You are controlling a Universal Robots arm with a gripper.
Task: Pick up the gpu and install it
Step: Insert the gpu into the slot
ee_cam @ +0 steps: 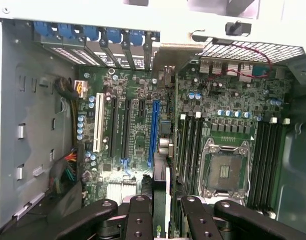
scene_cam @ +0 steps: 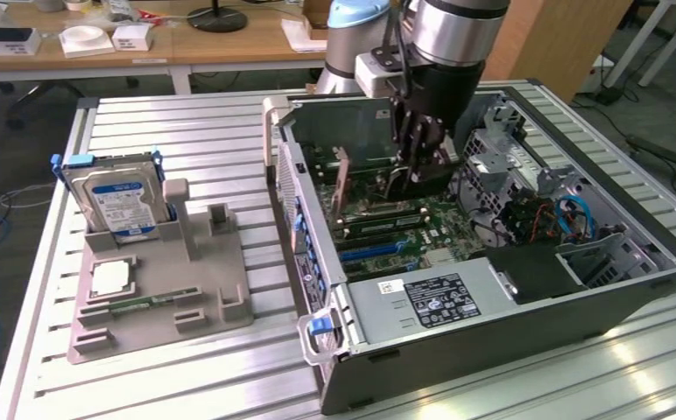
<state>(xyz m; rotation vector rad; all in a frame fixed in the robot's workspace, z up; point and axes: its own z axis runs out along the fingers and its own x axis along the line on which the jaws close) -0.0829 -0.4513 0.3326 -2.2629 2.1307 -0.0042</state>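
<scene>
One slatted aluminium table (scene_cam: 198, 131), carrying everything. On its half toward the exterior view's right: open black tower PC case (scene_cam: 618, 297), laid on its side, reaching close to that edge. Inside, flat on the case floor: green motherboard (ee_cam: 137, 135) with a long blue expansion slot (ee_cam: 154, 130) and an open, unfilled silver CPU socket (ee_cam: 225, 172). Grey power supply box with a black label (scene_cam: 432, 297) at the case end nearest the table's near edge.

Silver-and-black robot arm (scene_cam: 449, 35) reaching down into the case from the far edge. Black two-finger gripper (scene_cam: 418, 179) (ee_cam: 163, 202) low over the motherboard, partly closed, clamped on the thin flat black gpu (ee_cam: 160, 180). In the wrist view, gpu seen edge-on between the fingers (ee_cam: 140, 205), hanging above the board just beside the blue slot; cannot tell whether touching it.

Toward the table's edge at the exterior view's left: grey moulded parts holder (scene_cam: 198, 297). Standing upright at its far end: silver hard drive with blue label (scene_cam: 116, 201). Lying flat nearer the front: square silver processor chip (scene_cam: 110, 278), then a slim green memory stick (scene_cam: 139, 304).
</scene>
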